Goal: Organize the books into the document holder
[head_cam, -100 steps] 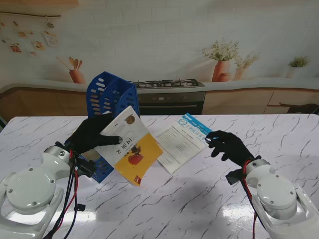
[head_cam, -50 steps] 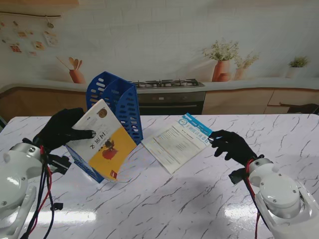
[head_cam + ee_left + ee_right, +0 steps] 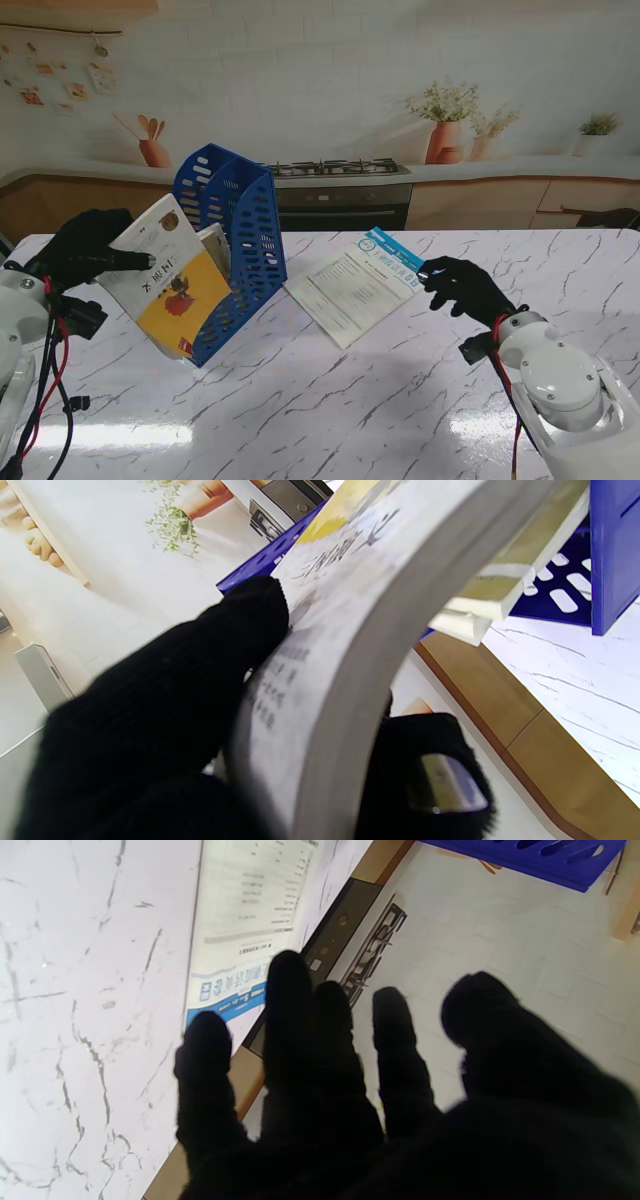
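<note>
My left hand (image 3: 88, 250) in its black glove is shut on a white and yellow book (image 3: 165, 288), held tilted at the open left side of the blue document holder (image 3: 238, 235). The left wrist view shows the book (image 3: 340, 645) pinched between thumb and fingers (image 3: 215, 645), with another book (image 3: 505, 575) standing inside the holder (image 3: 610, 550). A thin booklet with a blue strip (image 3: 358, 281) lies flat on the table to the holder's right. My right hand (image 3: 462, 289) hovers at the booklet's far right corner, fingers (image 3: 295, 1005) spread and holding nothing.
The white marble table (image 3: 380, 400) spreads in front of me, its far edge just behind the holder. Beyond it is a printed kitchen backdrop with a stove (image 3: 335, 170) and potted plants (image 3: 445, 125).
My left hand has carried the white and yellow book leftward and farther from me, from in front of the holder round to its open left side. The right hand has barely shifted.
</note>
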You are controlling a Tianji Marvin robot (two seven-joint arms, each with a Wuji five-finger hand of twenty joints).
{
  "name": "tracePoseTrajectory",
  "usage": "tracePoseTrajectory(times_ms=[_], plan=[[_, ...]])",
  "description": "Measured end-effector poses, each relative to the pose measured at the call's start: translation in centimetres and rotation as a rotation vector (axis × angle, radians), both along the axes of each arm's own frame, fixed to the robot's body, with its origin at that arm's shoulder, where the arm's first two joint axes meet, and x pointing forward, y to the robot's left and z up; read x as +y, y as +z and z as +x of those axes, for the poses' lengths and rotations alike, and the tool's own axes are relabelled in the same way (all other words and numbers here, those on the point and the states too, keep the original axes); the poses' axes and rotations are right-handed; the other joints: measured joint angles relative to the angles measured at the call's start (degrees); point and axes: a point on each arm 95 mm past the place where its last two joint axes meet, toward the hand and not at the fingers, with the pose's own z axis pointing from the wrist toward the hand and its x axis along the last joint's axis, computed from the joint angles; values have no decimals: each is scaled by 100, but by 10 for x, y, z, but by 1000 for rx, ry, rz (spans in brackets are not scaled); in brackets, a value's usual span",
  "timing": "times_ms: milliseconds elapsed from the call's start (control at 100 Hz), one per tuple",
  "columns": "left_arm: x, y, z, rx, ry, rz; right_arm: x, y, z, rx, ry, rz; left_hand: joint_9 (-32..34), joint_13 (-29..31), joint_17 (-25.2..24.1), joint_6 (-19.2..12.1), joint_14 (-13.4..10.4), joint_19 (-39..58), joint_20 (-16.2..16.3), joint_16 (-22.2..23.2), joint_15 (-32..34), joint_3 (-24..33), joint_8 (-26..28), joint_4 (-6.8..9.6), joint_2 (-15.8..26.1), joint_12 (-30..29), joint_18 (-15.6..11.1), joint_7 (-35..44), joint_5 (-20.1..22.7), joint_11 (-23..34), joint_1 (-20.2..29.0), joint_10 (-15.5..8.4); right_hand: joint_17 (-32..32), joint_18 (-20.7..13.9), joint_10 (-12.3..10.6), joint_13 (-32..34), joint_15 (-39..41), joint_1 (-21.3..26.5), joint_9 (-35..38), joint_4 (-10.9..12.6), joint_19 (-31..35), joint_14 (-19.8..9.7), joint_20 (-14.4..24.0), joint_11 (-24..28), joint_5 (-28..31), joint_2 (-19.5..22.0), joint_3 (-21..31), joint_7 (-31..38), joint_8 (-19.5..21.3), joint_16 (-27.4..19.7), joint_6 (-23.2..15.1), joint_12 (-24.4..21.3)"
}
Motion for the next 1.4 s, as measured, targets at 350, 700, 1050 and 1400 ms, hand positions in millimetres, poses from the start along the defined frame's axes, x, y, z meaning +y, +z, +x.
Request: tracePoseTrajectory(times_ms=[350,700,1050,1400], plan=[[12,12,30,14,23,32,0,-2,0,14,0,-9,0,0,0,-7,0,3,-3,0,0,0,7,0,0,0,0,2,0,0,0,-7,-4,0,0,0,-1,-71,0,0,-9,1,-4,0,0,0,-2,-4,13,0,0,0],[11,4,66,25,25,82,0,-3,-1,28,-2,-17,0,0,0,-15,0,8,-8,0,0,0,8,0,0,0,0,3,0,0,0,-9,-7,0,0,0,-1,-71,0,0,-11,2,-76,0,0,0,-2,-8,14,-1,0,0],[9,-6,96,-25,15,87,2,-5,-1,40,10,-18,0,0,0,-68,0,10,-9,3,0,0,17,0,0,0,0,3,0,0,0,-68,-4,0,0,0,-1,-68,0,0,-11,2,-77,1,0,2,-13,-8,14,-1,1,0],[2,-45,117,-55,-33,103,5,-8,-2,58,6,-10,0,0,0,-166,0,10,-12,5,0,0,71,-15,-2,4,0,21,0,0,-4,-158,-3,0,0,0,-1,-68,0,0,-11,2,-86,2,0,2,-12,-8,16,-1,1,0]])
